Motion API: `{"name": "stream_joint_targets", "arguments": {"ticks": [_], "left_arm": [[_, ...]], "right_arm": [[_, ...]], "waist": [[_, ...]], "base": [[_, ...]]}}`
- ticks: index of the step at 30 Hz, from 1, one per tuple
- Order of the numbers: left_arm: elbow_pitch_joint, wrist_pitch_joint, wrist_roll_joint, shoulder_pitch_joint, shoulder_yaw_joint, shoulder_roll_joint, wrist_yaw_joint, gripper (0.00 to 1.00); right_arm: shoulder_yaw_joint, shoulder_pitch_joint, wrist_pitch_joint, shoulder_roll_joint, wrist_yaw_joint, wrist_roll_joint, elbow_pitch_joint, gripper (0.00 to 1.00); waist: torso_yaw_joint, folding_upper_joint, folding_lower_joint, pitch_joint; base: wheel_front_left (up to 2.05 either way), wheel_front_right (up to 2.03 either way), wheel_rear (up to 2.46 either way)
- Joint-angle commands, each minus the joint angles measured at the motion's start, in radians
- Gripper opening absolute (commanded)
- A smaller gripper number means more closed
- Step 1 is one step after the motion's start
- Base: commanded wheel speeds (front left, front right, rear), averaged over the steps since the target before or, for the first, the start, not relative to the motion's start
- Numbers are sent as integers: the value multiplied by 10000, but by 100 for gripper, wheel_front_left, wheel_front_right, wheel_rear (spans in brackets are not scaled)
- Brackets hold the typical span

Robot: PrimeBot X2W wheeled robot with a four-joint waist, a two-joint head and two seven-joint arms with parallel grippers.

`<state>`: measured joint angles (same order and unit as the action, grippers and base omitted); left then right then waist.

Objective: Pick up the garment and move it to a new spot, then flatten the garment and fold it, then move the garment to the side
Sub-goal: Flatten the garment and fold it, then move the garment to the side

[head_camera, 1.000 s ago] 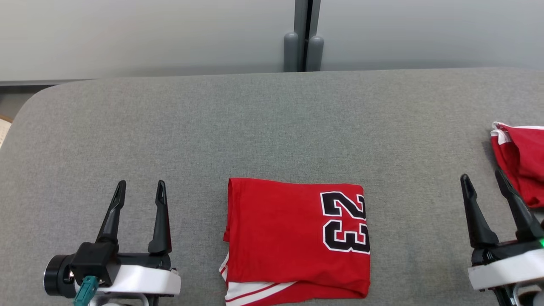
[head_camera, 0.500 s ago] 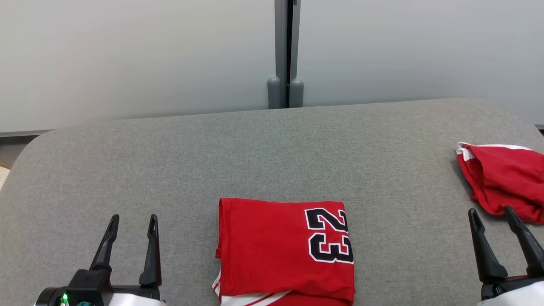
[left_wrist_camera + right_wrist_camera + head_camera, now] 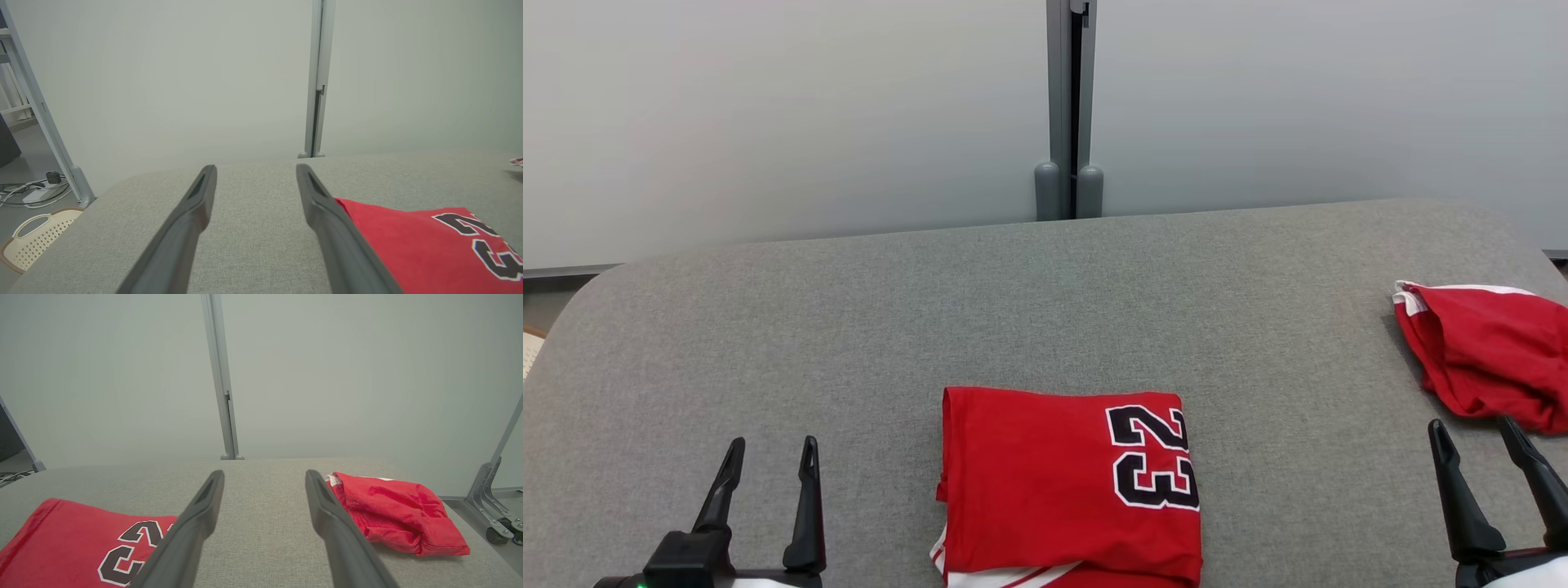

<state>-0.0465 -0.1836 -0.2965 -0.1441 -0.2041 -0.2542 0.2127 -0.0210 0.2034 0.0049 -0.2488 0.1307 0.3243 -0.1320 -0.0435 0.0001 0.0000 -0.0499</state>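
Lying folded at near centre on the table (image 3: 1013,310), the red jersey (image 3: 1070,486) sits between the left gripper (image 3: 773,447) and right gripper (image 3: 1472,427). Both have jaws wide apart and empty, probably poised to shift it aside. A crumpled red garment (image 3: 1486,351) lies right.

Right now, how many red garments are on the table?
2. The folded jersey with the 23 lies front centre on the grey table; a crumpled red garment sits at the right edge, just beyond the right tool. Nothing else seems hidden.
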Motion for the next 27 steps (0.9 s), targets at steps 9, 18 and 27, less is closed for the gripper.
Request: {"name": "stream_joint_targets", "arguments": {"ticks": [9, 18, 27], "left_arm": [[-65, 104, -93, -18, -23, -39, 121, 100], [-170, 152, -32, 399, -136, 33, 189, 100], [-282, -375, 27, 1677, -409, 633, 141, 100]], "right_arm": [[-188, 23, 61, 114, -3, -152, -138, 100], [-8, -85, 169, -90, -3, -266, 219, 100], [884, -719, 101, -405, -4, 18, 1417, 100]], "waist": [[46, -1, 0, 41], [620, -1, 0, 422], [2214, -1, 0, 2150]], "base": [[0, 0, 0], [0, 0, 0], [0, 0, 0]]}}
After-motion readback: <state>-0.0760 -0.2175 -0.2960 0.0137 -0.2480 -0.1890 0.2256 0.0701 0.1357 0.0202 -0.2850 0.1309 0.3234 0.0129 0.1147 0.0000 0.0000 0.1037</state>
